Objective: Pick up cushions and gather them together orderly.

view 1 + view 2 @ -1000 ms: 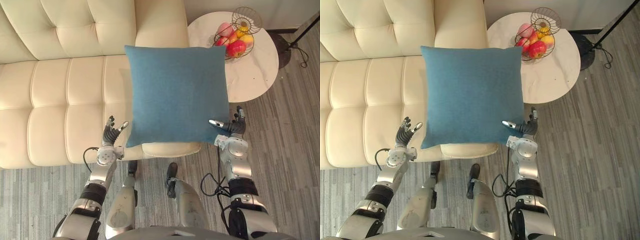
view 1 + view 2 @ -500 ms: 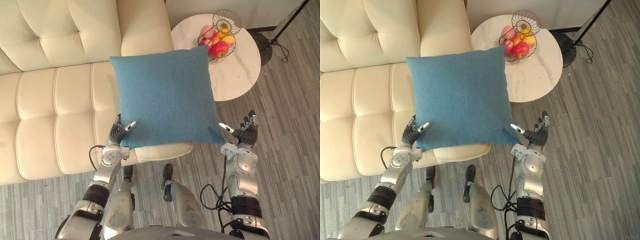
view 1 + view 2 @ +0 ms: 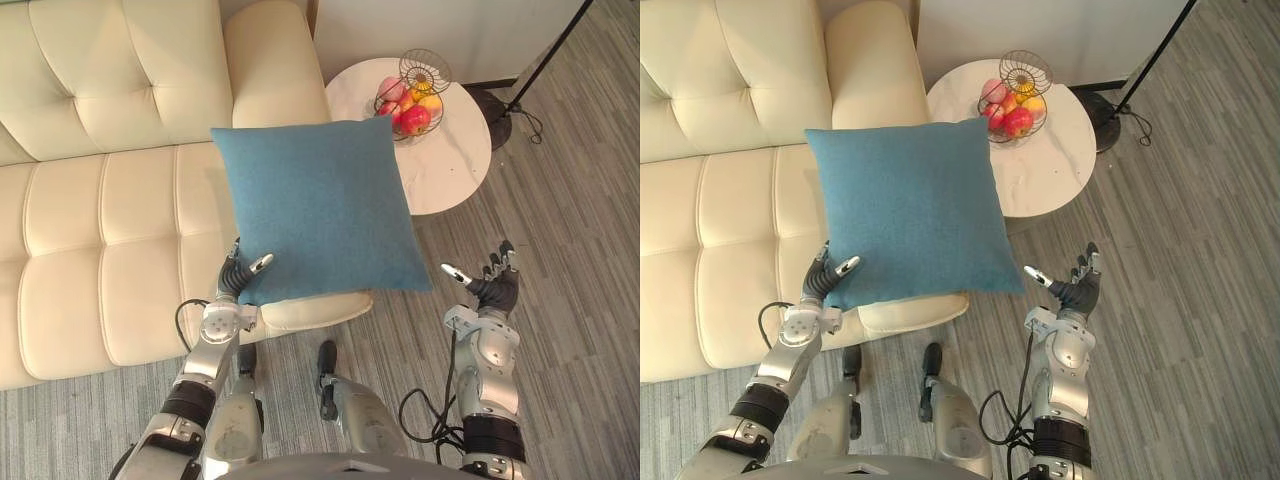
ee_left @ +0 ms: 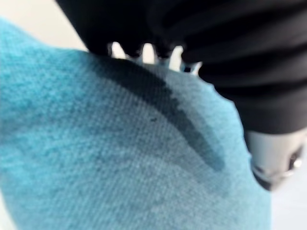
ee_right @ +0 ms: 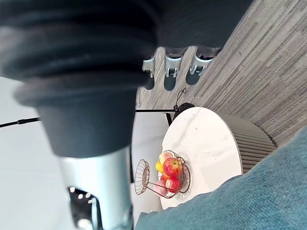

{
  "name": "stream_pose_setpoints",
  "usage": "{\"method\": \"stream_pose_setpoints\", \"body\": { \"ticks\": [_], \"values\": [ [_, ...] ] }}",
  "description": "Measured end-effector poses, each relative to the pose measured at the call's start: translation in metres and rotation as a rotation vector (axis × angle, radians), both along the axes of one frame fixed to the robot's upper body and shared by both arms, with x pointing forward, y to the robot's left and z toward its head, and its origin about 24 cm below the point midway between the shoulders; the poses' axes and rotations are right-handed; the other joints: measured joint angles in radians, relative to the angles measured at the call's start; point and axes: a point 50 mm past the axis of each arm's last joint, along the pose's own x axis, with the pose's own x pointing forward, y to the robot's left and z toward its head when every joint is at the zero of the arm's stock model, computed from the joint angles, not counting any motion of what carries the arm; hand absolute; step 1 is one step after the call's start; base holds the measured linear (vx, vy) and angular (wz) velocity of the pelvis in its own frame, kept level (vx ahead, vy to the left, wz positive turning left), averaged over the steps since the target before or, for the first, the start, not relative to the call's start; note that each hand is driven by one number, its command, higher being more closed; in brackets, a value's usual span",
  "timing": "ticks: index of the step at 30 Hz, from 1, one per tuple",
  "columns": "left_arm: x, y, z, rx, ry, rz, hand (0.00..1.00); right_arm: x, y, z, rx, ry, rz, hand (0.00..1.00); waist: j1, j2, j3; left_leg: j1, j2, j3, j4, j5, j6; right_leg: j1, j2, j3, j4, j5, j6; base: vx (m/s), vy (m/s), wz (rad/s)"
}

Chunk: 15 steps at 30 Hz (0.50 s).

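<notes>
A square blue cushion (image 3: 315,210) hangs in front of the sofa's right end, slightly tilted. My left hand (image 3: 235,280) grips its lower left corner, the thumb on the front face and the fingers behind the edge. In the left wrist view the blue cloth (image 4: 120,158) lies right against that hand. Over the floor, a little way off the cushion's lower right corner, my right hand (image 3: 490,290) stands open and touches nothing. A corner of the cushion (image 5: 249,201) shows in the right wrist view.
A cream tufted sofa (image 3: 100,220) runs across the left. To its right stands a round white side table (image 3: 450,160) with a wire basket of fruit (image 3: 410,100). A black lamp pole (image 3: 545,60) rises beyond the table. Grey plank floor (image 3: 570,250) lies on the right.
The camera has shifted. My right hand has come off the cushion's lower right corner and now sits apart to the right. The left hand's thumb has closed onto the front.
</notes>
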Motion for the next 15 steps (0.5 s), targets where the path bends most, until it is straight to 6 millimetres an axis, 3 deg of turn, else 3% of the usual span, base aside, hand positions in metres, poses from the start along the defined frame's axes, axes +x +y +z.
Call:
{"method": "stream_pose_setpoints", "body": {
  "ticks": [4,12,15],
  "values": [
    [0.009,-0.002,0.005,0.02,-0.01,-0.016,0.0,0.021,-0.001,-0.006,-0.023,0.074,0.066,0.0,0.005,0.0,0.0,-0.037,-0.002,0.0,0.0,0.015,-0.001,-0.031,0.0,0.0,-0.012,0.021,-0.001,0.0,0.0,0.0],
    [0.027,-0.002,0.021,0.06,-0.056,-0.039,0.0,0.067,0.009,0.012,-0.127,0.132,0.208,0.0,0.014,0.003,0.003,-0.099,-0.008,-0.009,0.001,0.046,0.002,-0.104,-0.014,-0.006,0.021,0.031,-0.004,-0.03,0.007,0.03],
    [0.034,-0.005,0.029,0.06,-0.08,-0.046,0.0,0.078,0.015,0.017,-0.153,0.153,0.251,0.0,0.015,0.021,0.017,-0.107,-0.014,-0.025,0.001,0.054,0.005,-0.11,-0.018,-0.019,0.035,0.03,-0.003,-0.06,-0.01,0.14]
  ]
}}
